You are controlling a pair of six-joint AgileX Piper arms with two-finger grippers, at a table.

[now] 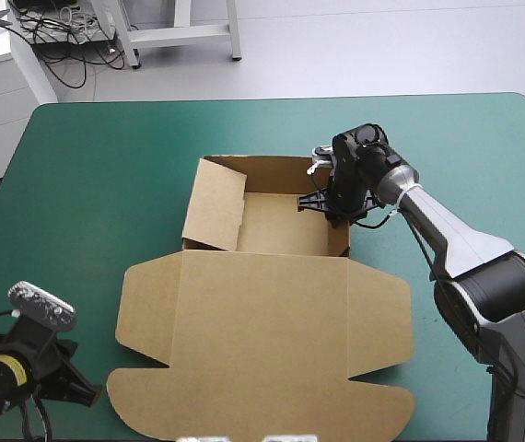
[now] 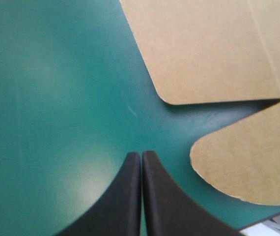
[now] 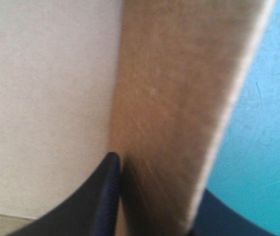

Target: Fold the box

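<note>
From above, the brown box [image 1: 262,341] lies in the middle of the worktop [image 1: 87,166], which has a teal-green cover. The far part of the box is a tray [image 1: 281,226] with its walls standing up. The panel on the tray's left side tilts in over the tray floor. The lid [image 1: 262,368] lies flat, toward the near edge of the worktop, with round flaps at its sides. The board is plain brown. The right hand [image 1: 339,214] reaches down onto the tray's right wall. The left hand [image 1: 86,391] sits low at the near left corner of the worktop. It is just beside the lid's corner flap and is not touching it.

In the left wrist view, the left hand [image 2: 141,157] is closed tight with nothing in it. Its two black fingers [image 2: 125,196] press together into one point over the bare cover. Two round lid flaps [image 2: 204,49] lie ahead of it and to one side, with a thin gap between them.

In the right wrist view, the right hand [image 3: 154,196] is closing on the tray's right wall [image 3: 179,98]. One black finger [image 3: 105,196] is inside the tray and the other is outside it. The wall stands between them, with the tray floor on one side and the cover on the other.
</note>
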